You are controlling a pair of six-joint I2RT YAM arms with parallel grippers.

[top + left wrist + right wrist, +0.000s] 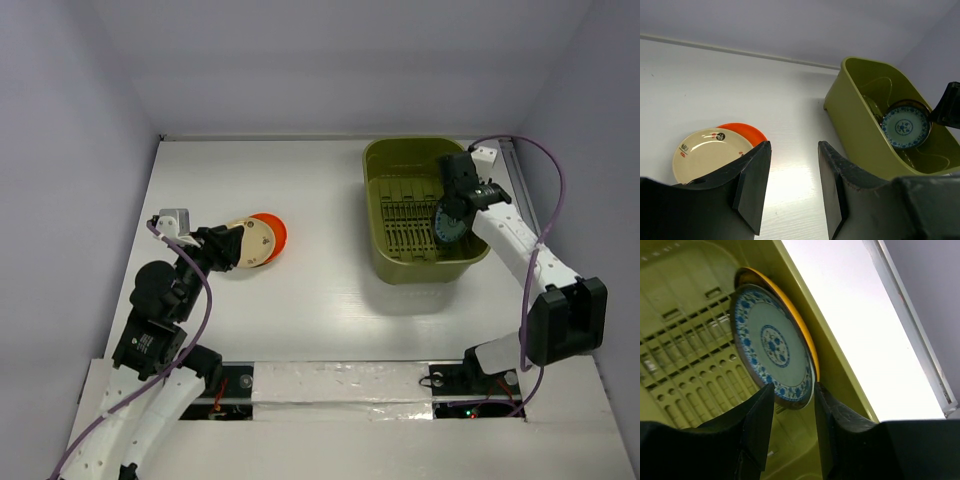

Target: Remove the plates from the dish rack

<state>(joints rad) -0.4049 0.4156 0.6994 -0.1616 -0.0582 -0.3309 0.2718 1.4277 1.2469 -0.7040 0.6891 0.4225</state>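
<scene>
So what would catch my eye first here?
Probably the olive-green rack at the far right of the table. A blue-patterned plate stands on edge against its right wall, and the right jaws are open by the plate's edge. Over on the left, a beige plate lies on top of an orange plate, with the left jaws open beside them.
</scene>
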